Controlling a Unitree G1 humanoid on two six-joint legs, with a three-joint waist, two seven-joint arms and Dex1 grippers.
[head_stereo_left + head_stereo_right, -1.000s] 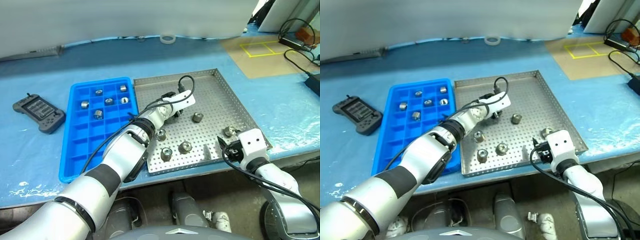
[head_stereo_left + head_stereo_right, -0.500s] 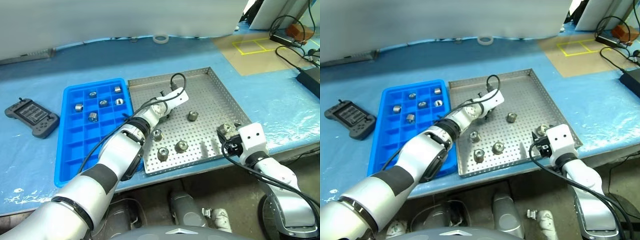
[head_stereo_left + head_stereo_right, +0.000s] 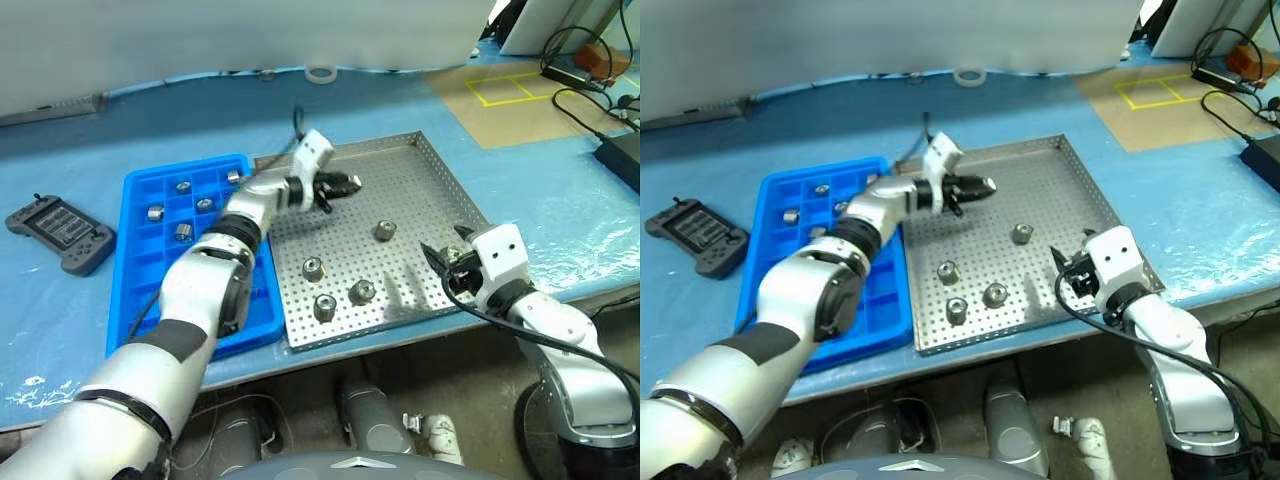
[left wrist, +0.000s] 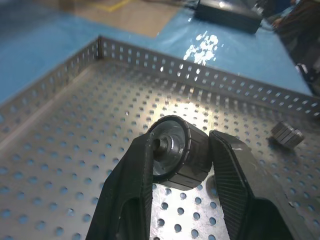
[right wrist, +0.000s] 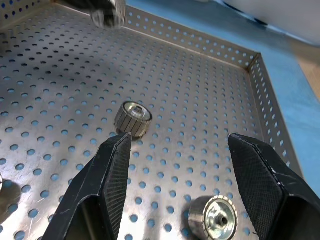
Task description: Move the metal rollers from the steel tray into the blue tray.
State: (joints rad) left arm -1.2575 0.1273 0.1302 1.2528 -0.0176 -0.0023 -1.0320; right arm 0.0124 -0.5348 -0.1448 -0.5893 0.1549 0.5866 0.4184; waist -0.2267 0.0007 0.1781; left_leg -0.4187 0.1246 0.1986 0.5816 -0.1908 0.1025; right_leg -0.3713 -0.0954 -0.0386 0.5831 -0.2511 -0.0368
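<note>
The steel tray (image 3: pixel 420 185) sits at the centre with several metal rollers (image 3: pixel 385 231) scattered on its perforated floor. To its left lies the blue tray (image 3: pixel 150 300), with several rollers (image 3: pixel 183 232) in its far compartments. Above the far left part of the steel tray, my left gripper (image 3: pixel 340 185) points level and is shut on one roller (image 4: pixel 175 157), held clear of the floor. My right gripper (image 3: pixel 445 265) hovers open over the tray's near right corner. Between its fingers (image 5: pixel 117 155) nothing is held, and two rollers (image 5: pixel 132 119) lie ahead of it.
A black handheld remote (image 3: pixel 55 232) lies left of the blue tray. A white tape roll (image 3: pixel 320 73) sits at the table's far edge. Cables and a black box (image 3: pixel 620 155) are at the far right, by a tan mat with yellow lines (image 3: pixel 510 95).
My left gripper closed on a roller, lifted it off the steel tray and swung it toward the tray's far left while its wrist rolled. My right gripper rose a little and stayed open.
</note>
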